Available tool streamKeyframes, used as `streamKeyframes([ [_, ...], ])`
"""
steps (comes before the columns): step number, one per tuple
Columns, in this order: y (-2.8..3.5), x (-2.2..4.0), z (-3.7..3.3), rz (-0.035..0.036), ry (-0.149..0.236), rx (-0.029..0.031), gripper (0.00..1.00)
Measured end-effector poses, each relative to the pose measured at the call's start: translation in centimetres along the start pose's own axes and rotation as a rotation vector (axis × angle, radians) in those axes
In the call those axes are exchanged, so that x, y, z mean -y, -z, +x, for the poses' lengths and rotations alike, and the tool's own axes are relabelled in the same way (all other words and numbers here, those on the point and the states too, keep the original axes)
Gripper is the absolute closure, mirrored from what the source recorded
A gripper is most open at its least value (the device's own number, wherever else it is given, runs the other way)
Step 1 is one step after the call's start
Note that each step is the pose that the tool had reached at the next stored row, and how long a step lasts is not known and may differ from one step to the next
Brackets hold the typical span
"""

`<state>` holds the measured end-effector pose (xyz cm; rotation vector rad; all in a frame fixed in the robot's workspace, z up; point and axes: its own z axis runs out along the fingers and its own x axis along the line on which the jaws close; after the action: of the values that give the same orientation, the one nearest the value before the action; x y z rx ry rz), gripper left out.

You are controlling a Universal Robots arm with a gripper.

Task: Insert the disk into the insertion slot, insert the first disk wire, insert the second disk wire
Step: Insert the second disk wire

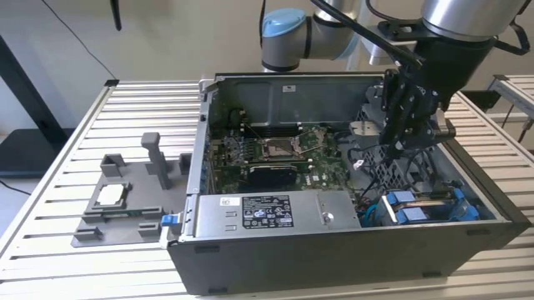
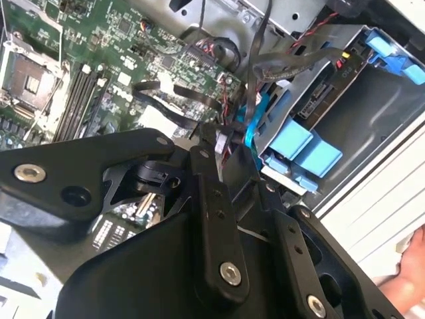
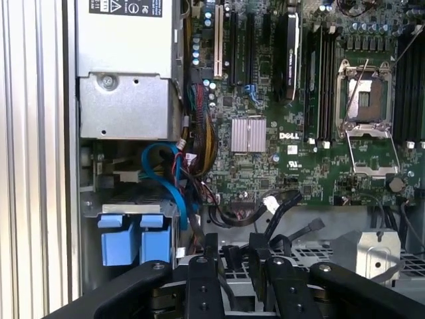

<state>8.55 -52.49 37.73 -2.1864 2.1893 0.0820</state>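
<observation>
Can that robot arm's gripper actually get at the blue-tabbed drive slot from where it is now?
Probably yes: the case side is open and the gripper hangs inside, close beside the insertion slot. Loose cables bunched next to the slot could get in the way.

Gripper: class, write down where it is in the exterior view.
The gripper hangs inside the open computer case, on the exterior view's right, between the motherboard and the drive bay.

- Exterior view: high, angled down over the whole open computer case (image 1: 334, 262).
- Both wrist views: close overhead, sharing motherboard (image 3: 265, 133) (image 2: 133, 53) and blue tabs (image 3: 129, 240) (image 2: 304, 149).
</observation>
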Motion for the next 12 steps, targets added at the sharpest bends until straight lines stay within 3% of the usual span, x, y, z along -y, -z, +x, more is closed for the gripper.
streamKeyframes([
  [4,-0.13,0.00,-0.03,0.0145,0.001,-0.0143,0.69],
  [7,-0.24,0.01,-0.02,0.0290,0.002,-0.0191,0.83],
  [9,-0.31,0.01,-0.01,0.0391,0.002,-0.0207,0.83],
  [12,-0.35,0.01,-0.01,0.0436,0.003,-0.0217,0.83],
])
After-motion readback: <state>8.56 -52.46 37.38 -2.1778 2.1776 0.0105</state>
